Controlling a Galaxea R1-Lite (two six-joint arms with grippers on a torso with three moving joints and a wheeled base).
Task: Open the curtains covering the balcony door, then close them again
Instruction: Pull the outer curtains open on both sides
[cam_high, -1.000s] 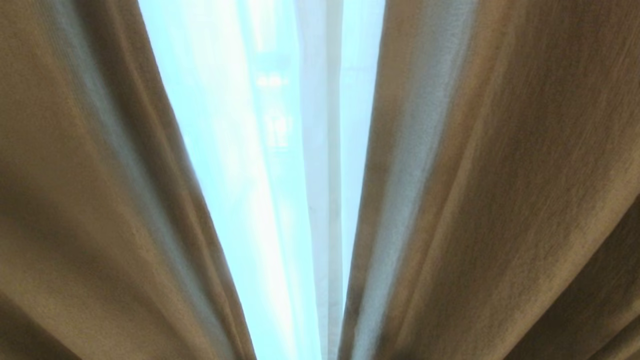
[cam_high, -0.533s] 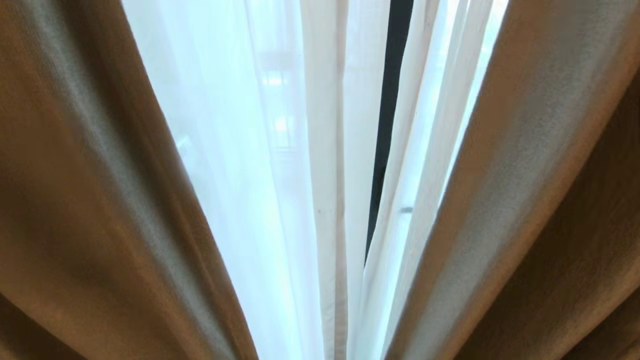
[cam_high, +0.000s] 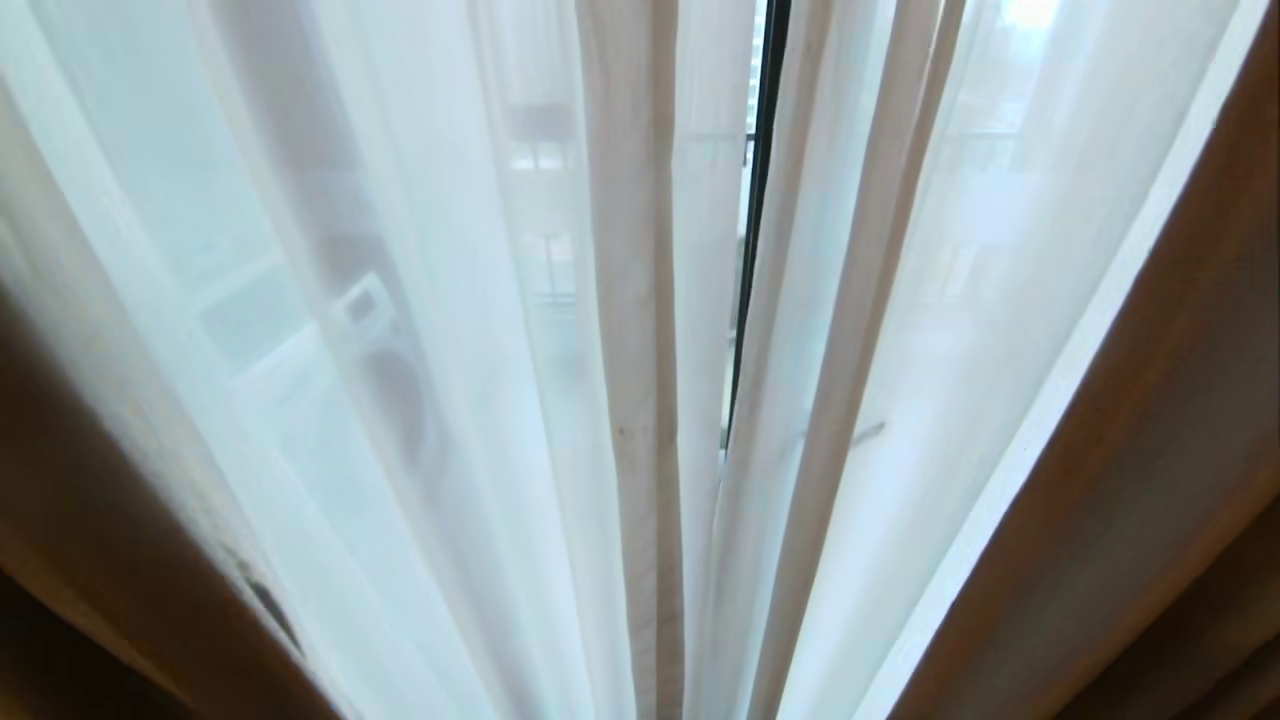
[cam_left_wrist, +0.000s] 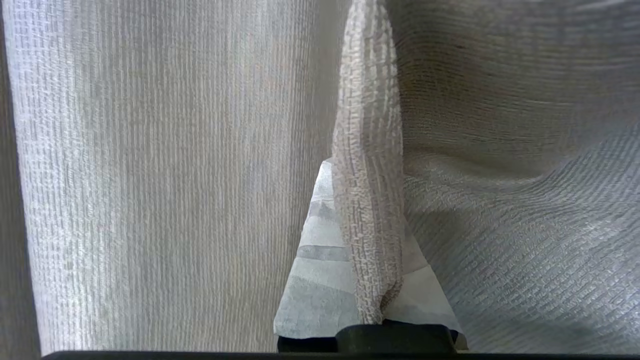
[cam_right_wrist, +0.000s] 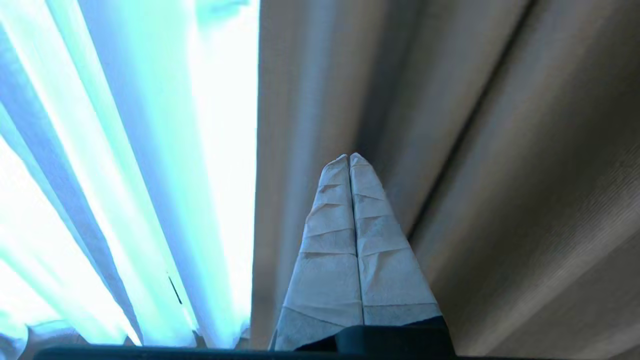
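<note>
Pinching a fold of the curtains (cam_left_wrist: 367, 165), the left gripper's (cam_left_wrist: 367, 300) fingers stay clenched; right gripper (cam_right_wrist: 352, 165) fingers pressed together, empty.

Beige drapes (cam_high: 1180, 480) parted to both edges, white sheers (cam_high: 620, 350) w/ slit showing black door frame (cam_high: 765, 150).

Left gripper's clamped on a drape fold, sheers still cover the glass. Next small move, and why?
Probably draw the left gripper, shut on a pinched fold of the cream drape, further out to its own side. In the head view the sheers hang almost closed, with only a thin strip of black door frame showing. The right gripper is shut and empty.
</note>
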